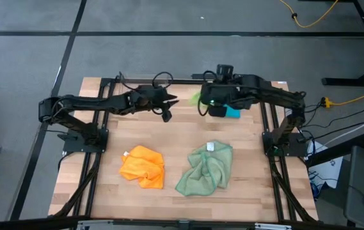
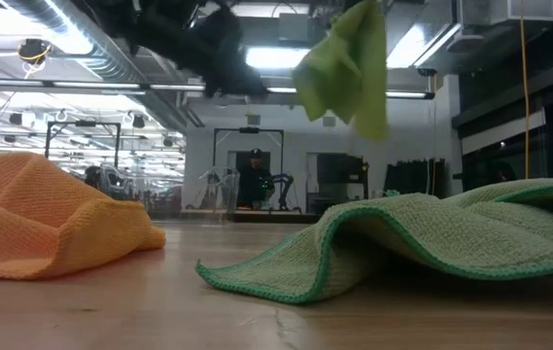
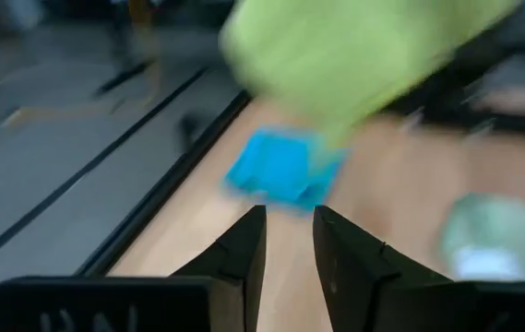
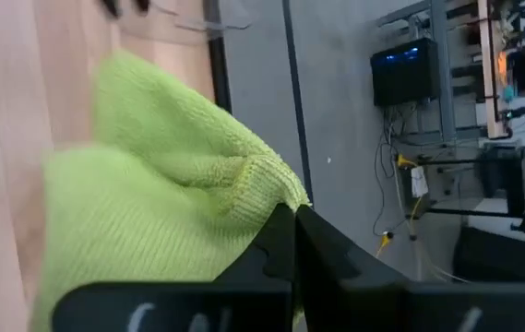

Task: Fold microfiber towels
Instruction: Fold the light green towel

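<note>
Two towels are lying crumpled on your table (image 1: 188,137) near the front, the orange towel (image 1: 142,167) and the sage green towel (image 1: 206,168) beside it. Your right gripper (image 4: 293,214) is pinching the lime green towel (image 4: 161,212) up in the air, above the teal blue towel (image 3: 280,169) at the back. Your left gripper (image 3: 289,242) is hovering nearby with its fingers slightly apart, holding nothing.

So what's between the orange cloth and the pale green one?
Nothing, just bare wooden table between the orange towel and the pale sage towel, seen from the high view.
</note>
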Tool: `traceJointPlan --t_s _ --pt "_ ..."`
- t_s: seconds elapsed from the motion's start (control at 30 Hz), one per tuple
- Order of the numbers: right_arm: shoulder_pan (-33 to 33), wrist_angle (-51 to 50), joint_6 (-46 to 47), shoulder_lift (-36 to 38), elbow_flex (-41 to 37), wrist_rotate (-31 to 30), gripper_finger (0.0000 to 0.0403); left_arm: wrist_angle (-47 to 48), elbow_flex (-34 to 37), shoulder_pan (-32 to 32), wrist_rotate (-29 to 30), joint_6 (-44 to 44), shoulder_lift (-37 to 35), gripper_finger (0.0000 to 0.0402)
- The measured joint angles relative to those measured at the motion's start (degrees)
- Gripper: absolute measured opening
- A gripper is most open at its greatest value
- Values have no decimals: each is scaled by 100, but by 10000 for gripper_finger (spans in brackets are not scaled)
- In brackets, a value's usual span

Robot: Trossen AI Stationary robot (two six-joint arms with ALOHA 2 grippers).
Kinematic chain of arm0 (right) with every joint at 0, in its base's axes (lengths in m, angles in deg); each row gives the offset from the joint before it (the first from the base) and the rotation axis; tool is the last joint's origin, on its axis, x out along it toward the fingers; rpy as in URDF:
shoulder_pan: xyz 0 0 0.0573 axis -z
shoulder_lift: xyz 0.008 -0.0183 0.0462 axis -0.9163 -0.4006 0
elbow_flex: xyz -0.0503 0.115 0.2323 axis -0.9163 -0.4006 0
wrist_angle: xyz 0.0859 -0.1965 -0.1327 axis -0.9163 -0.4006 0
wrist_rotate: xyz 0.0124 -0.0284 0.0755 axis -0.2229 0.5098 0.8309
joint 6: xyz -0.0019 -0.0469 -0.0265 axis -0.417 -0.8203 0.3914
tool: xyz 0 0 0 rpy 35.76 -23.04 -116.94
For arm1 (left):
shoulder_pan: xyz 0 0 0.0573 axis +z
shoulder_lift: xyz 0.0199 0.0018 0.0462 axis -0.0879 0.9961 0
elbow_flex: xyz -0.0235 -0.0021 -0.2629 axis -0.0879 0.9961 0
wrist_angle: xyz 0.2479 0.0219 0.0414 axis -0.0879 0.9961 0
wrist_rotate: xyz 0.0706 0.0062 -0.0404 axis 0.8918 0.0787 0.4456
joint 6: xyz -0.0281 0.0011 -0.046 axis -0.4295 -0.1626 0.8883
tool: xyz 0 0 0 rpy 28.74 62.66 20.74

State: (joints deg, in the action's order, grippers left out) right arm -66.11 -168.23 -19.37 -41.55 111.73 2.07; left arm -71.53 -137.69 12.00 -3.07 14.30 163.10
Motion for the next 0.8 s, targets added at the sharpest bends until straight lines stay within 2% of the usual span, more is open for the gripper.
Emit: traceJointPlan --t_s 0.07,0.13,0.2,0.37,0.43,0.67,0.8 --pt "2 10 110 27 0 -66 4 -498 -2 -51 -494 -18 72 85" --pt "2 19 140 62 0 -173 4 -856 -4 -123 -635 -28 189 85" --pt "2 61 144 71 0 -177 4 -1034 -4 -201 -551 -178 309 85" --pt "2 73 151 66 -4 -179 4 -1032 0 -253 249 -737 557 85" --pt "2 79 151 66 -4 -177 4 -1091 0 -223 399 -768 648 85" --pt "2 86 153 66 -4 -175 4 -1617 0 5 358 -629 1089 85" --pt "2 94 154 64 -7 -172 4 -2183 0 92 -202 -569 1389 85"
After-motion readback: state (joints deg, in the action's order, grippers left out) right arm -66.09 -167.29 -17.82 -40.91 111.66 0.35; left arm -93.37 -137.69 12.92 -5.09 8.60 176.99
